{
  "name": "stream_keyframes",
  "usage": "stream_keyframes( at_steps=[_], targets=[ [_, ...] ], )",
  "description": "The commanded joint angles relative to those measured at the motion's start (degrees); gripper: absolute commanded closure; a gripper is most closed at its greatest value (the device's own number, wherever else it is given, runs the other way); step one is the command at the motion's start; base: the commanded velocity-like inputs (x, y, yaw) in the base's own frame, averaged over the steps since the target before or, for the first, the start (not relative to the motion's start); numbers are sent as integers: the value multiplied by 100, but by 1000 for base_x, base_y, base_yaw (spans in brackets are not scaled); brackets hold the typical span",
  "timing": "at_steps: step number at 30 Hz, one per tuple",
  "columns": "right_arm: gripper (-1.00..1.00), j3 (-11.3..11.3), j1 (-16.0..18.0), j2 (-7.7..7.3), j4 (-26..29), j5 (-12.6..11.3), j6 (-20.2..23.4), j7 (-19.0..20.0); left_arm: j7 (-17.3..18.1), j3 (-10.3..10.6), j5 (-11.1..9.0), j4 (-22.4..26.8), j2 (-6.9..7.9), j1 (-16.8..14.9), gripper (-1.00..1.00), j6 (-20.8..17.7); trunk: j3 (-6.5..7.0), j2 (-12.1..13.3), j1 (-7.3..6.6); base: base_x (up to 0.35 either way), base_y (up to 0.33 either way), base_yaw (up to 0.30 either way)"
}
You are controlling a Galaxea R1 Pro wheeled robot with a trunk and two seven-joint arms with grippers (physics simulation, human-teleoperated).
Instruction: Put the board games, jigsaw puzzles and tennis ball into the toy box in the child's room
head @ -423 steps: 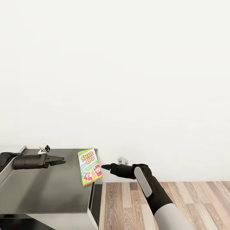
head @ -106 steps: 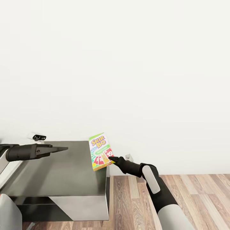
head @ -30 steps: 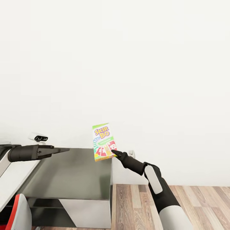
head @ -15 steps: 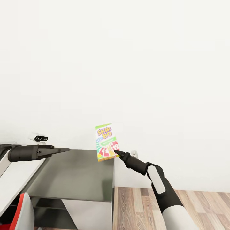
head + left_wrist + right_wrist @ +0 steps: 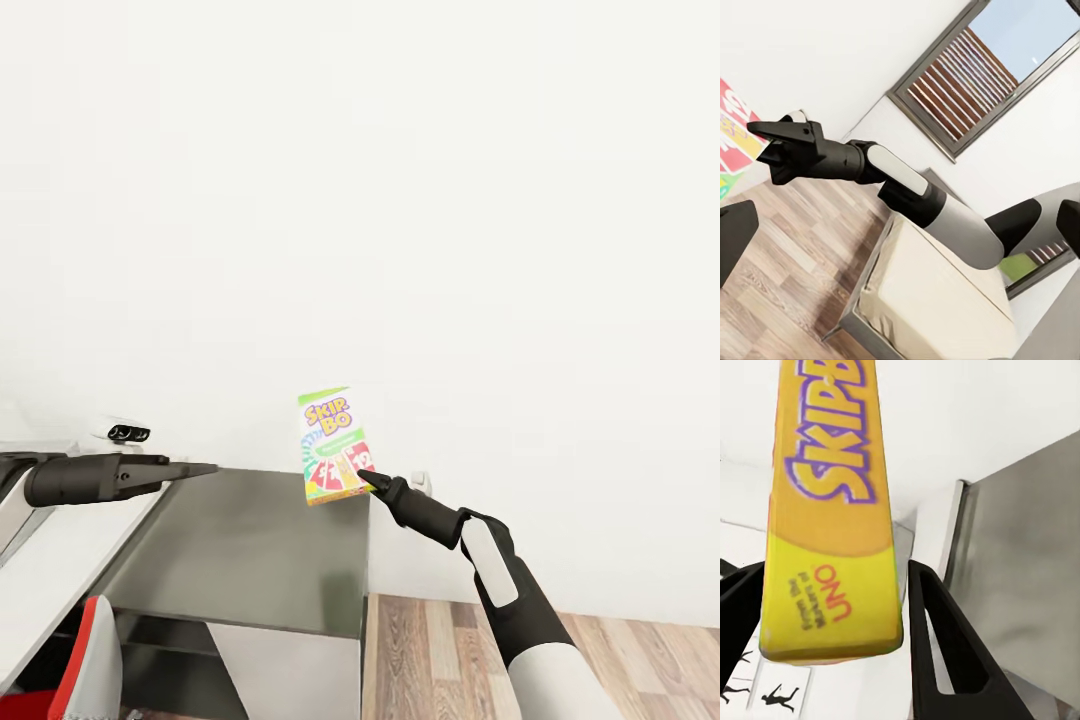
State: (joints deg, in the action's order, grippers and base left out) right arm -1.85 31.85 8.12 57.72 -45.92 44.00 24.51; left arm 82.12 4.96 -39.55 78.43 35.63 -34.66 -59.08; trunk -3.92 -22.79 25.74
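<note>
right gripper (image 5: pixel 364 478) is clamped on one skip-bo box (image 5: pixel 334 444), pinching its lower right corner so the box hangs upright in the air, just past the far right corner of the dark grey side unit (image 5: pixel 250 555). front of the box faces the head camera, lettering up top and red cards at the bottom. in the right wrist view you get the yellow edge of the same box (image 5: pixel 832 510) sitting between the two black fingers (image 5: pixel 941 660), one on each side of it.

left gripper (image 5: pixel 205 467) is out over the left end of the dark unit, pointing right, nothing in it. the two fingers are wide apart, so i'd call it open and empty. it sits well apart from the box.

count so far: one game box, two arms, one red-and-white chair (image 5: pixel 85 665) poking in at the near left corner. a strip of the pale table top (image 5: pixel 50 560) runs along the left of the dark unit. wood-plank floor (image 5: pixel 440 655) to the right of it, plain white wall behind everything.

left wrist view looks across at the right arm (image 5: pixel 907 199), with one window with slatted blinds (image 5: pixel 971 71) and one bed (image 5: pixel 937 300) behind it.
</note>
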Motion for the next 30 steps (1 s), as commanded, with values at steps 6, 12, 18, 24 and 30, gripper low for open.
stream_keyframes(
  at_steps=[6,12,18,24,30],
  targets=[
    [100,-58,5,6,114,-5,39,0,13,14,-18,-3,5,-13,-100,-60,39,-13,4,0,0,155],
    [100,-61,5,6,182,3,38,-12,15,22,-18,-3,-3,-6,-100,-60,91,-13,4,0,0,157],
    [100,-62,5,6,186,4,32,-8,14,16,-18,-3,-5,-6,-100,-60,144,-13,4,0,0,157],
    [100,-62,5,6,187,4,30,6,22,14,-26,-3,-4,-6,-100,-60,196,-13,4,0,0,157],
    [100,-62,5,6,187,4,30,-6,24,14,-26,-3,-7,-6,-100,-53,228,-13,4,0,0,149]
  ],
)
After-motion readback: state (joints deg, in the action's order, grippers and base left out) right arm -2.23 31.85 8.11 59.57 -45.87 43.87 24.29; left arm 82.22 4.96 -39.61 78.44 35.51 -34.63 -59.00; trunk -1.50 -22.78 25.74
